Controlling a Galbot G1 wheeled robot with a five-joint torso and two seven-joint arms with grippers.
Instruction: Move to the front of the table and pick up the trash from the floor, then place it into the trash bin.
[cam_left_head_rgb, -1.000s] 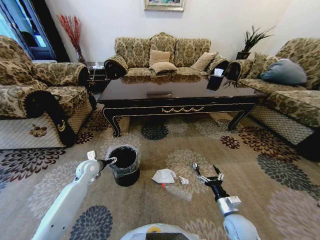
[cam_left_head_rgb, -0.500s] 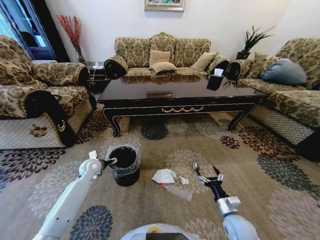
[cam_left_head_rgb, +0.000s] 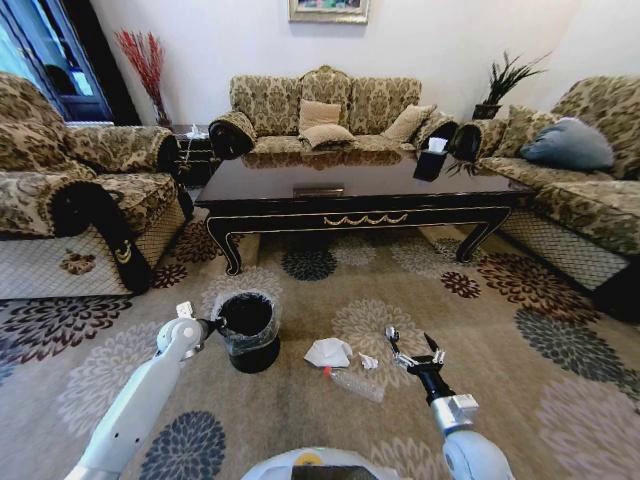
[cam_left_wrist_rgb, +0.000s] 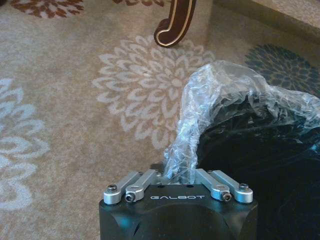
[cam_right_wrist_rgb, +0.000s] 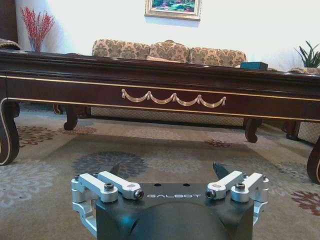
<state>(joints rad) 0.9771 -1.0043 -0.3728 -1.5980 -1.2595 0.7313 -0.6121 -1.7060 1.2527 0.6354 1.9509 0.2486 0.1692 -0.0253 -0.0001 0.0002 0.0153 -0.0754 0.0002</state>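
Pickup step not begun: R gripper (cam_left_head_rgb: 414, 349) wide open, well above floor (cam_left_head_rgb: 560, 400), trash (cam_left_head_rgb: 328, 352) just to its left; L gripper (cam_left_head_rgb: 216, 323) pinching bin (cam_left_head_rgb: 248, 342) liner—next: reach left, close on wad.

Table (cam_left_head_rgb: 360, 185): dark wood, glossy, mirror-like top, gold trim
Floor (cam_left_head_rgb: 560, 400): matt woven carpet
Trash bin (cam_left_head_rgb: 250, 335): black, crinkly clear plastic liner
Trash (cam_left_head_rgb: 328, 352): crumpled white paper; clear plastic bottle
Left gripper (cam_left_wrist_rgb: 176, 175): matt black body, brushed metal links
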